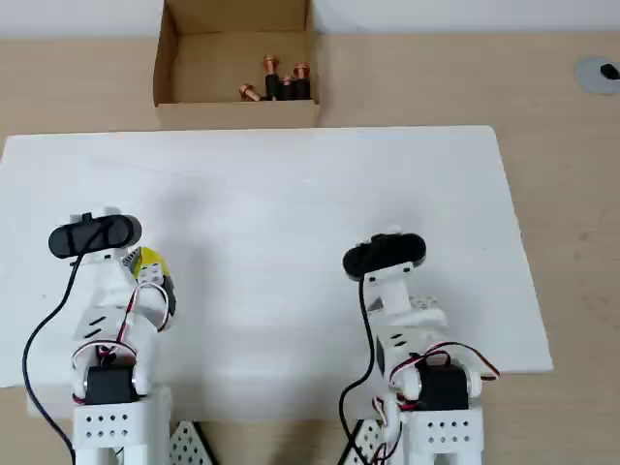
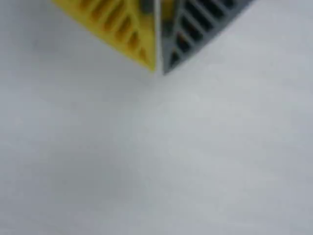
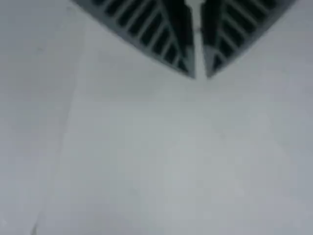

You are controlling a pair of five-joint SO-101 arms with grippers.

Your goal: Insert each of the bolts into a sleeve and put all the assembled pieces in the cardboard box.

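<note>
We saw the pieces [image 1: 279, 82] lying in the far box [image 1: 237, 114], so our left gripper [image 2: 159, 68] and right gripper [image 3: 198, 76] rested near, both closed on nothing, apparently finished.

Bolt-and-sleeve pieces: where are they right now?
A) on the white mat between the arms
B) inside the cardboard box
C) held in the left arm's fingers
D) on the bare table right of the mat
B: the copper bolts in black sleeves lie clustered inside the cardboard box, which sits beyond the white mat.
</note>
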